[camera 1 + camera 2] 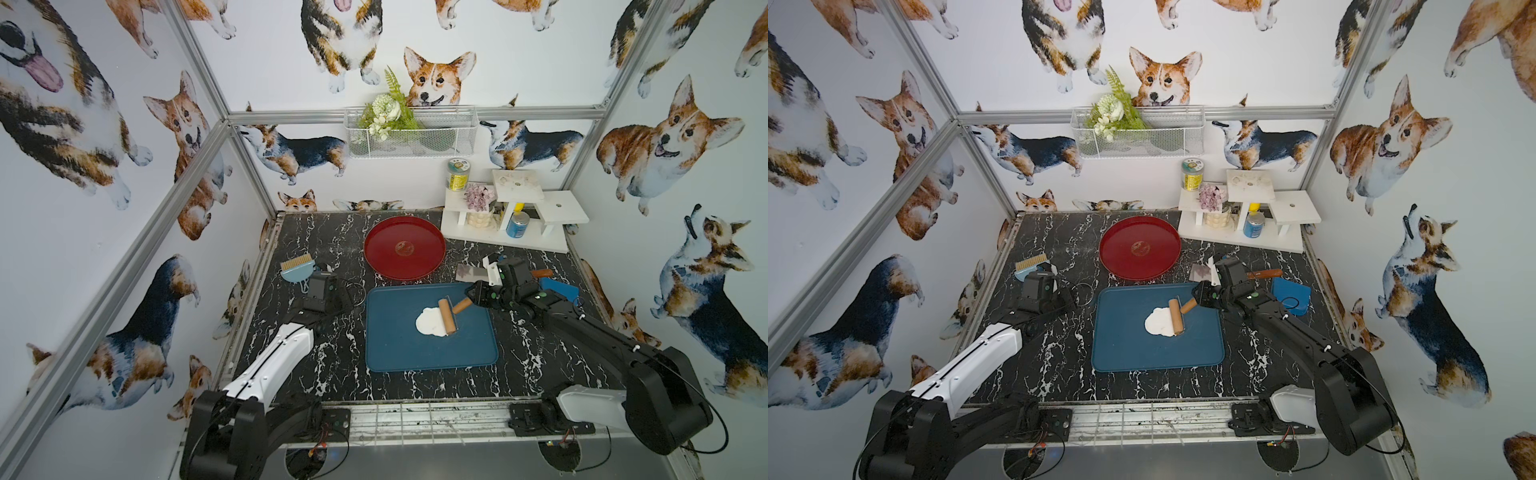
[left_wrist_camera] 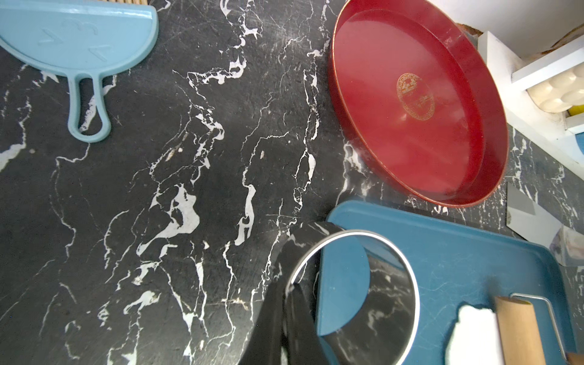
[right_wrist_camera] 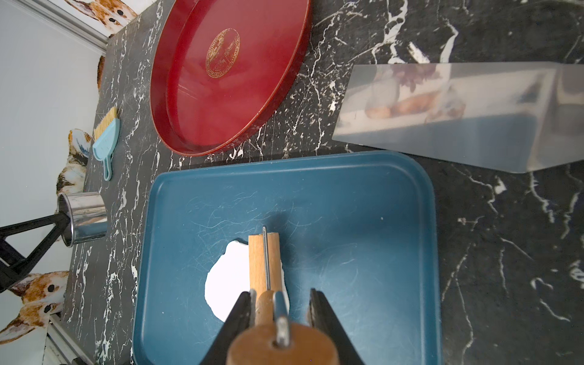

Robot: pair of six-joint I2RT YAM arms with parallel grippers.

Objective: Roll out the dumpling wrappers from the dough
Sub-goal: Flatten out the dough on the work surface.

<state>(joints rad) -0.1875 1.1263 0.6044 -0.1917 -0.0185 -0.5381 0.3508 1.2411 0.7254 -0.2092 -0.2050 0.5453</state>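
Up close, the right wrist view shows what the top views hide: the right gripper (image 3: 281,303) stands partly open, its two black jaws clamped on the thick wooden handle of the rolling pin (image 3: 264,265). In both top views the handle merely disappears into the gripper (image 1: 471,296). The pin's barrel rests on the dough (image 3: 227,278), a flattened white sheet with a ragged outline lying near the middle of the blue tray (image 3: 347,205). Most of the dough shows on the barrel's left side, with only a sliver past it.

The left gripper (image 3: 63,221) is closed on the wall of a steel ring cutter (image 3: 85,218). In a top view the cutter (image 1: 1084,294) is only a thin hoop beside the tray's far left corner. The left wrist view looks through the ring (image 2: 388,303) at that corner and at marble tabletop.

Beyond the tray sits the red round plate (image 1: 405,218). A steel scraper (image 3: 458,117) lies to its right, and a light blue dustpan brush (image 2: 79,41) to its left.
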